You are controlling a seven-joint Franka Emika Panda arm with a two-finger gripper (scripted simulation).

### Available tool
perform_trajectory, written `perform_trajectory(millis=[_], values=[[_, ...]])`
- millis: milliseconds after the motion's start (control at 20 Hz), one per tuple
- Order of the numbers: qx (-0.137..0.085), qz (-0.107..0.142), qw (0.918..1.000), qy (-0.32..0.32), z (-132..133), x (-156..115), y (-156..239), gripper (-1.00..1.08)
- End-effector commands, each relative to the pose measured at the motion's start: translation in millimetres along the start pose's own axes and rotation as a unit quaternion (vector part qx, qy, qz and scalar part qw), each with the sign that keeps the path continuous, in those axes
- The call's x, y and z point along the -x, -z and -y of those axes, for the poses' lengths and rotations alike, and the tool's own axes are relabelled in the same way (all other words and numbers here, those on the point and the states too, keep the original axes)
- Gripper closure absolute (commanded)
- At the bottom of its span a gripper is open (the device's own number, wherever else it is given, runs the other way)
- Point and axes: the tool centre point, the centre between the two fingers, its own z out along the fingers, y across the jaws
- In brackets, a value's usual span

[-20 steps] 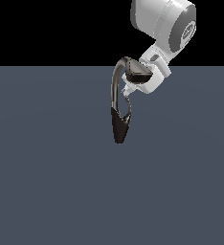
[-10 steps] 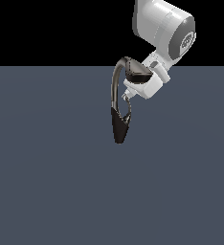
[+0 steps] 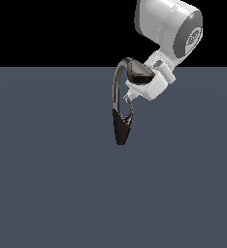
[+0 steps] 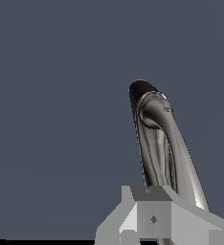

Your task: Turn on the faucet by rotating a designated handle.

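On the exterior view's left there is only the flat grey floor (image 3: 47, 184). It runs wide and bare, with lots of room.

Near the middle stands the faucet (image 3: 116, 92). Its black cone base (image 3: 121, 130) sits on the floor, and its grey neck goes up and bends over to the exterior view's right. The wide spout head (image 3: 137, 73) is at the top. The handle (image 3: 130, 114) is the thin curved stick that comes up from the base, just beside the neck.

Right of that is the white gripper (image 3: 129, 98). It comes down from the big white arm (image 3: 169, 29) and sits just under the spout head. Its tip is right at the top end of the handle. It looks like it is touching the handle, but the spot is small, so I am not sure. I cannot tell if the jaws are apart or together. The wrist view shows the black base, the handle, the neck and part of the white body.

I think the step now is getting hold of the handle or pushing on it. Next, the gripper needs to swing the handle around the base.

It is tight here. The neck is on one side and the spout head is just above. The open room is out to the exterior view's right.
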Motion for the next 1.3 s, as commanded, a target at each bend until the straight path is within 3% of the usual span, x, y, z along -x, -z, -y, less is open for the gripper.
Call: perform_trajectory(millis=[0,350,450,1100,1200,1250], values=[[0.0,0.0,1.0,0.0,-7,2,0,1.08],[0.0,0.0,1.0,0.0,-26,9,0,1.08],[-0.006,-0.004,1.0,-0.002,-21,3,2,1.08],[-0.001,0.0,1.0,0.0,-73,-13,0,1.08],[-0.005,-0.003,0.9999,0.012,-59,-2,3,1.08],[-0.005,-0.003,0.9999,0.01,-63,-9,2,1.08]])
